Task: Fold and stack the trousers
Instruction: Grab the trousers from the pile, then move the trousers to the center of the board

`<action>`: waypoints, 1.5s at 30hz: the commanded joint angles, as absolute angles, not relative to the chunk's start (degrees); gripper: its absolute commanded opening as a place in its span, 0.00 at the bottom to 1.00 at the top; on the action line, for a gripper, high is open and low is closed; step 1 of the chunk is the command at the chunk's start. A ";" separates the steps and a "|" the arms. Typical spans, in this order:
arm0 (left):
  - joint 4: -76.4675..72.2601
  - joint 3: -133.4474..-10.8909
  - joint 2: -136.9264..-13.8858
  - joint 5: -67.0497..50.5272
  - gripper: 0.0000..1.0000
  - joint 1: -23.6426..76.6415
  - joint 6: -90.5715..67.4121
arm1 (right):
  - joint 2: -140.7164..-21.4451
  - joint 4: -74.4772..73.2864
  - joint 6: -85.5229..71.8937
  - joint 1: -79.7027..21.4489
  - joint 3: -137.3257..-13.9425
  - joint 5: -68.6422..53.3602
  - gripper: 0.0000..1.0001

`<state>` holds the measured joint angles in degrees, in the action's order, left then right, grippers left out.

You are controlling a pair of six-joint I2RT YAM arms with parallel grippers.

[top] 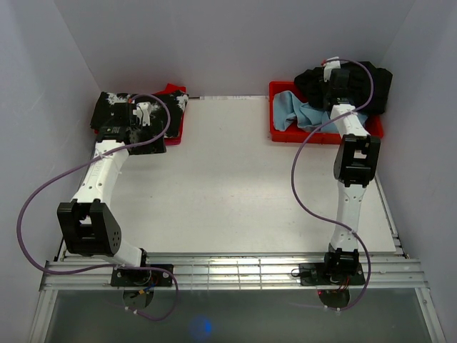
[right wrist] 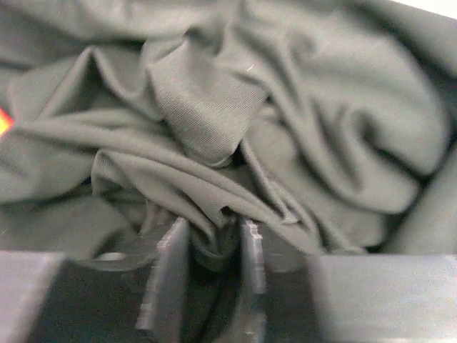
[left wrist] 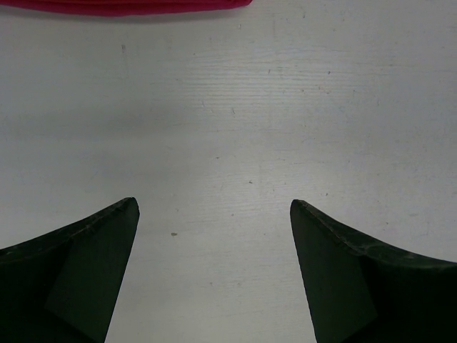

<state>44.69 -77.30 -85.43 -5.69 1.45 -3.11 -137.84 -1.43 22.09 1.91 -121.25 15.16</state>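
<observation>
The trousers [top: 374,87] lie as a crumpled black heap in the red bin [top: 285,133] at the back right, partly hanging over its far edge. In the right wrist view their fabric [right wrist: 214,107] fills the frame in deep folds. My right gripper [right wrist: 213,229] reaches down into the heap, and its two fingers pinch a raised fold of the fabric. My left gripper [left wrist: 214,201] hangs open over the bare white table, with nothing between its fingers. In the top view it [top: 146,111] sits at the back left.
A light blue cloth [top: 301,114] lies in the same bin, beside the trousers. A black garment with white splotches [top: 107,111] rests on a folded red cloth [top: 175,132] at the back left, and that cloth's edge [left wrist: 128,6] shows in the left wrist view. White walls enclose the table [top: 228,186].
</observation>
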 commanded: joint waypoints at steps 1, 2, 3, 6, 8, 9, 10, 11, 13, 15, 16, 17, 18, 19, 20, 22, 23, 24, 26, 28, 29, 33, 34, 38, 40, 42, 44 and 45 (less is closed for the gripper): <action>44.91 -78.13 -84.38 -7.29 0.98 1.41 -4.04 | -138.25 7.11 24.43 3.16 -125.94 18.98 0.31; 44.91 -78.22 -84.37 -7.21 0.98 1.41 -4.22 | -138.16 7.29 24.35 3.34 -127.51 18.90 0.23; 44.83 -78.48 -84.37 -6.77 0.98 1.41 -4.39 | -137.99 7.47 24.00 3.43 -128.14 18.81 0.18; 44.82 -78.49 -84.20 -6.59 0.98 1.41 -4.48 | -135.45 8.00 22.60 3.52 -128.41 17.32 0.08; 44.82 -78.49 -84.02 -6.77 0.98 1.41 -4.66 | -132.37 7.74 20.93 3.52 -128.06 16.09 0.08; 44.82 -78.57 -83.94 -6.94 0.98 1.41 -4.75 | -131.15 7.73 19.96 3.52 -127.10 15.13 0.08; 44.65 -78.84 -83.94 -7.64 0.98 1.41 -4.83 | -128.44 7.39 17.51 3.52 -126.57 14.51 0.08; 44.65 -78.92 -83.85 -7.91 0.98 1.41 -4.92 | -127.02 7.12 16.36 3.52 -126.04 13.81 0.08; 44.47 -79.45 -83.76 -9.22 0.98 1.41 -5.01 | -122.38 6.51 14.16 3.52 -123.67 11.26 0.08; 44.38 -79.80 -83.85 -10.10 0.98 1.41 -5.01 | -119.20 6.42 11.43 3.52 -121.39 8.45 0.08; 44.38 -79.98 -84.02 -10.46 0.98 1.41 -5.01 | -116.13 6.50 10.64 3.52 -119.20 7.57 0.08; 44.38 -80.42 -84.20 -11.42 0.98 1.41 -4.75 | -114.71 6.42 9.16 3.52 -118.22 6.78 0.08; 44.30 -80.68 -84.20 -11.95 0.98 1.41 -4.49 | -113.31 6.24 8.44 3.52 -117.34 5.20 0.08; 44.47 -81.03 -84.55 -12.48 0.98 1.41 -4.31 | -110.59 6.07 7.83 3.52 -116.12 4.40 0.08; 44.56 -81.82 -84.64 -13.35 0.98 1.41 -3.96 | -109.44 5.63 6.60 3.52 -115.49 2.83 0.08; 44.47 -82.61 -84.99 -14.23 0.98 1.41 -3.78 | -105.67 5.36 5.72 3.52 -114.44 1.33 0.08; 44.30 -83.40 -85.08 -14.85 0.98 1.41 -3.69 | -104.51 5.27 5.19 3.52 -113.56 0.80 0.08; 44.21 -83.84 -85.08 -15.29 0.98 1.32 -3.52 | -103.37 4.75 4.14 3.43 -113.29 -1.04 0.08; 43.95 -84.55 -85.25 -16.61 0.98 1.32 -3.08 | -100.21 3.96 2.91 3.43 -112.68 -2.54 0.08; 43.51 -85.51 -85.08 -18.71 0.98 1.32 -2.81 | -96.79 2.90 0.80 3.25 -112.15 -5.18 0.08; 43.24 -85.78 -84.90 -19.42 0.98 1.32 -2.81 | -95.64 2.55 0.44 3.16 -110.93 -6.75 0.08; 42.10 -87.36 -84.29 -22.50 0.98 1.32 -3.25 | -89.05 2.02 -2.55 1.50 -106.63 -10.19 0.08; 41.93 -87.97 -84.20 -23.37 0.98 1.32 -3.77 | -86.34 2.02 -2.98 0.36 -105.57 -10.63 0.08; 41.40 -88.94 -83.24 -25.66 0.98 1.14 -5.27 | -79.47 2.29 -2.12 -4.91 -99.59 -13.35 0.08; 41.05 -89.12 -82.36 -26.71 0.98 1.06 -5.62 | -75.61 1.94 -2.02 -8.50 -95.74 -13.88 0.08; 40.52 -88.77 -81.48 -27.95 0.98 0.97 -5.89 | -72.70 0.62 -2.20 -11.59 -93.18 -13.45 0.08; 40.60 -88.51 -80.42 -28.74 0.98 0.88 -5.98 | -71.11 0.09 -3.07 -16.33 -88.96 -12.40 0.08; 40.69 -88.42 -80.07 -28.83 0.98 0.79 -5.98 | -69.89 0.09 -4.47 -17.91 -87.29 -11.78 0.08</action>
